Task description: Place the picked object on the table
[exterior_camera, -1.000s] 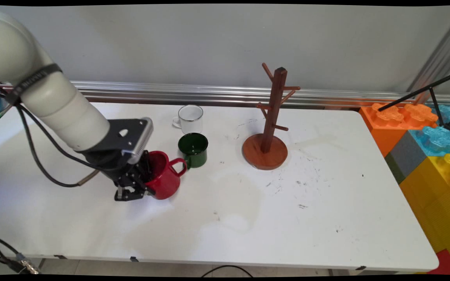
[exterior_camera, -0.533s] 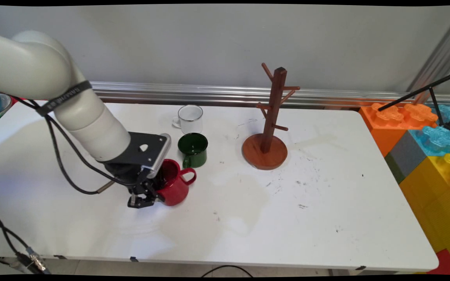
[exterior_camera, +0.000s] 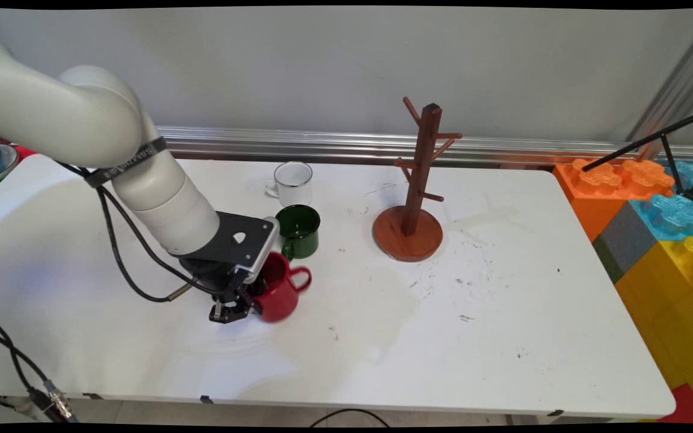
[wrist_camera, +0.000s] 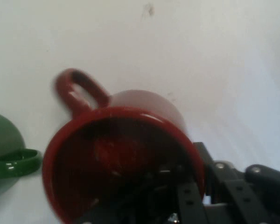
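You've got the tabletop (exterior_camera: 503, 337) carrying everything here, and I'll place things off the mug tree (exterior_camera: 409, 224), the wooden stand with pegs sitting upright toward the back. Well left of the mug tree the pincer (exterior_camera: 239, 305) pinches the red mug (exterior_camera: 279, 293) by its rim wall: the hand view shows one finger down inside the red mug (wrist_camera: 121, 158) and the other outside its wall, so it's clamped on that wall, not the handle. That grip keeps the handle free; it points toward the mug tree side. The red mug looks tilted, its mouth leaning toward the arm. Whether its base touches the tabletop I can't tell.

Between the red mug and the mug tree, a bit further back, sits the green mug (exterior_camera: 298, 230), upright, just beside the red one and apart from it; in the hand view its handle (wrist_camera: 16, 161) pokes in at the left edge. Behind that, left of the mug tree, the white mug (exterior_camera: 291, 182) stands upright near the wall.

Versus the earlier frames: the arm and red mug have shifted toward the mug tree, steadily across both steps, grip unchanged. Green mug, white mug and mug tree haven't moved.
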`<state>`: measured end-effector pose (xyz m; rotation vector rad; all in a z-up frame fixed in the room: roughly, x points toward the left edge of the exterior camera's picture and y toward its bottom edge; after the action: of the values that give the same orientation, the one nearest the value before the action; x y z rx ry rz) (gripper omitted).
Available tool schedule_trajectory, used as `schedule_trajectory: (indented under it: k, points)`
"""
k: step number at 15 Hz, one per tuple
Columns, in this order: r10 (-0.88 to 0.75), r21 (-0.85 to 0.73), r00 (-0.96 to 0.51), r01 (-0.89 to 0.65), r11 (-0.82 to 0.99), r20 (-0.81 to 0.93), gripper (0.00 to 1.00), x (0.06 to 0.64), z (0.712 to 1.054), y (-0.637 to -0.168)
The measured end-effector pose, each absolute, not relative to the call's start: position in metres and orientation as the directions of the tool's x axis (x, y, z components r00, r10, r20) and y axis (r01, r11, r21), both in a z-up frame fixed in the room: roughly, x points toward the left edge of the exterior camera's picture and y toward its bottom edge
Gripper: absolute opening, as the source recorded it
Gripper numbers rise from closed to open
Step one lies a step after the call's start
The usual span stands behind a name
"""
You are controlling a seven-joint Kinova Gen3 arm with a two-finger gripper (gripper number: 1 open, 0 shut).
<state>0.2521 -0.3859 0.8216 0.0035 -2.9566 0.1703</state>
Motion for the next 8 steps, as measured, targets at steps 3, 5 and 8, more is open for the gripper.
schedule_trajectory:
  k: [3,5,8]
  points:
    - [0.017,-0.115,-0.983,-0.004,0.993,0.185,1.00,0.2495,0.8187,-0.3869]
    - [0.025,-0.121,-0.979,0.000,0.993,0.204,1.00,0.2467,0.8187,-0.3873]
    - [0.025,-0.128,-0.967,-0.008,0.992,0.252,1.00,0.2436,0.8264,-0.3870]
